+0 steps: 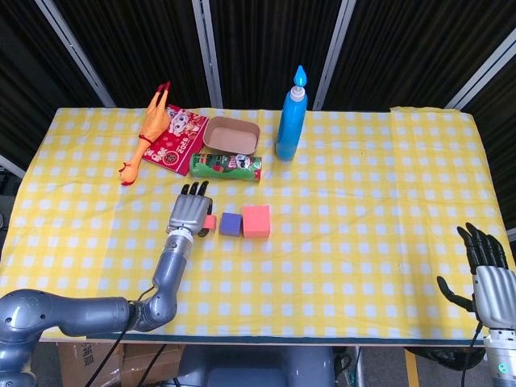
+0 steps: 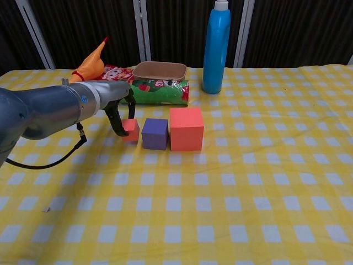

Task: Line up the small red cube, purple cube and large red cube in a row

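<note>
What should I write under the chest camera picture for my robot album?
The left hand holds the small red cube beside the purple cube and large red cube, nearly making a row.

A staged test setup here, lab-like rather than a home: one table (image 1: 387, 242) under a yellow checked cloth (image 1: 363, 177), black curtains (image 1: 266, 40) with metal poles (image 1: 208, 48) closing off the back, and an odd mix of props: rubber chicken (image 1: 147, 133), blue bottle (image 1: 292, 117), foam cubes (image 1: 256, 221).
</note>
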Motion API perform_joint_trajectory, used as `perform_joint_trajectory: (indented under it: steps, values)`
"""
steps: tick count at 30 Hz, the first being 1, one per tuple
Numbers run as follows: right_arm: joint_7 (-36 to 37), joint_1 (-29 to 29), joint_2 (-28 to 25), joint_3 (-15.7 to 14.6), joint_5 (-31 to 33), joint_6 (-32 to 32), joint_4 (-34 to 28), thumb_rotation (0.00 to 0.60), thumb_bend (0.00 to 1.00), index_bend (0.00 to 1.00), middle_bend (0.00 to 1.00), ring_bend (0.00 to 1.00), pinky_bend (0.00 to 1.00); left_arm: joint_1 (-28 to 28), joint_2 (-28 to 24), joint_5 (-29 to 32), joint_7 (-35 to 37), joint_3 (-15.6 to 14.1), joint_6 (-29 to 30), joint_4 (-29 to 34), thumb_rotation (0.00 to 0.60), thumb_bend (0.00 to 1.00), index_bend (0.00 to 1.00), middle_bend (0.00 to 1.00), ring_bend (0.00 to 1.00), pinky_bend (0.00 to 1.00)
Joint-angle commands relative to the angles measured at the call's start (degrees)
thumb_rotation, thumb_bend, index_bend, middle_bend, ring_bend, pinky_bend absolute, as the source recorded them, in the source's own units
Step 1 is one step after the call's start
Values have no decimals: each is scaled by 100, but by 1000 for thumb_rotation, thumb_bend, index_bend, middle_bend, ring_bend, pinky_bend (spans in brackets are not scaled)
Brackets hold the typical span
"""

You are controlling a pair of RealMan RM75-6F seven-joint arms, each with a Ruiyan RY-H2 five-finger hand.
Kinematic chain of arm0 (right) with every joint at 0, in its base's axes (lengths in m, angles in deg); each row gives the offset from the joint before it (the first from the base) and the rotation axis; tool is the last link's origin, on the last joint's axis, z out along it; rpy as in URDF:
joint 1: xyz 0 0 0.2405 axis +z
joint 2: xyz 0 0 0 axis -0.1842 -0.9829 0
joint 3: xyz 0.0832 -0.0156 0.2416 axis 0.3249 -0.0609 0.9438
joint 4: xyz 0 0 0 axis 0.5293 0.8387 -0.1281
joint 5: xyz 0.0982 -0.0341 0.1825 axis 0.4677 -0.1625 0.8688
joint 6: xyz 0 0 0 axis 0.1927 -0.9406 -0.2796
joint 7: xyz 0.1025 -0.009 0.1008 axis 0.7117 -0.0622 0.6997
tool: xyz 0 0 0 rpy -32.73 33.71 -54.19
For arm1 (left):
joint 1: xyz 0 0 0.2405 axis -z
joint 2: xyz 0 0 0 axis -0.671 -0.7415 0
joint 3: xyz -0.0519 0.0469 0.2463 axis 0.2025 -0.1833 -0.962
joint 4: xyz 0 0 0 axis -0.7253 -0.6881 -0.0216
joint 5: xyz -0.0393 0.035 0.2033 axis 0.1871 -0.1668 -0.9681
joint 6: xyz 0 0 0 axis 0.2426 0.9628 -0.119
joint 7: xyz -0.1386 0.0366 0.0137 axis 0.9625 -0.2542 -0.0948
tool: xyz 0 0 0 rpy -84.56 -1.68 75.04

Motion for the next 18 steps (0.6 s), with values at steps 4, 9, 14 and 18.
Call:
perform_joint_trajectory:
  steps: [4,9,14,18]
  values:
    - [2,1,-4,-4,-6,3,-2,600,367,0,0,0,36,28,85,41,-34,12,-17,-90,600,322,455,0,0,66]
    - [-6,2,-3,-8,-14,2,0,600,367,0,0,0,36,20,142,18,-3,19,-25,-137,600,312,425,0,0,66]
    - [-7,1,-5,-14,-26,-2,2,600,367,0,0,0,36,-1,175,-76,64,23,-38,-167,600,311,396,0,0,66]
    - [-15,-2,-4,-17,-31,-9,2,600,367,0,0,0,36,-35,152,-145,103,9,-39,-107,600,299,367,0,0,66]
